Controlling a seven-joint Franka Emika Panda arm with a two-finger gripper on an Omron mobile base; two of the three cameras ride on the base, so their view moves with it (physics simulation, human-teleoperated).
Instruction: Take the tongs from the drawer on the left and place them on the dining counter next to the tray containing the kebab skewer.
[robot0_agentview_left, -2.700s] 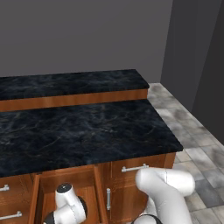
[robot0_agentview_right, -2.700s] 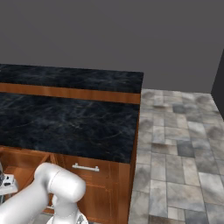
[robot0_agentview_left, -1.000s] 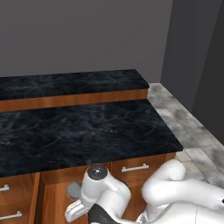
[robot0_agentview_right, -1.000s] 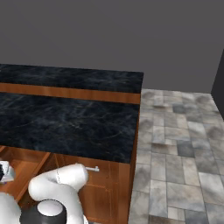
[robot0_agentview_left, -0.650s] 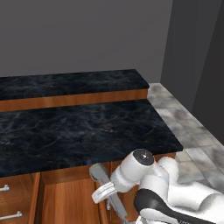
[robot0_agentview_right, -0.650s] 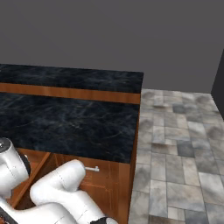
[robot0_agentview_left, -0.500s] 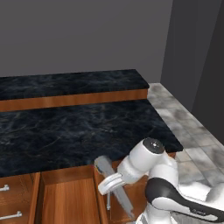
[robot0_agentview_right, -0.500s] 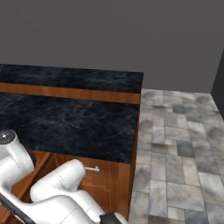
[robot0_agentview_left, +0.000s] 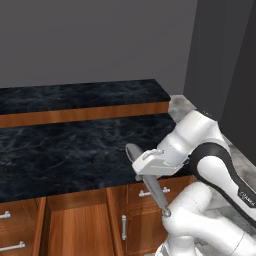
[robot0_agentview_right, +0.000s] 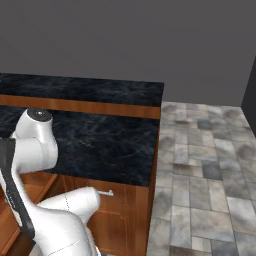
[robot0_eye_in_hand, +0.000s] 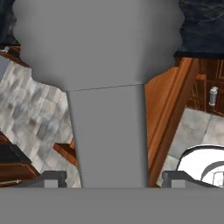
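- The tongs (robot0_agentview_left: 150, 182) are in my gripper (robot0_agentview_left: 146, 172), slim grey metal slanting down to a small ring at the low end, in front of the cabinet faces below the counter edge; up close in the hand view they are a broad blurred grey shape (robot0_eye_in_hand: 105, 109) between my two fingertips (robot0_eye_in_hand: 52, 178).
- My jaws stand wide and hold the tongs between them.
- I can see faint brand lettering on the black band of my arm.
- The dining counter (robot0_agentview_left: 60, 155) spreads from the far left, black marble with whitish veins in two steps, on a reddish-brown wooden base.
- Below it, the open drawer (robot0_agentview_left: 80, 227) shows a plain wood inside; silver bar handles sit on neighbouring fronts.
- Right of the counter: grey stone floor tiles (robot0_agentview_right: 205, 170).
- Behind: plain grey walls.
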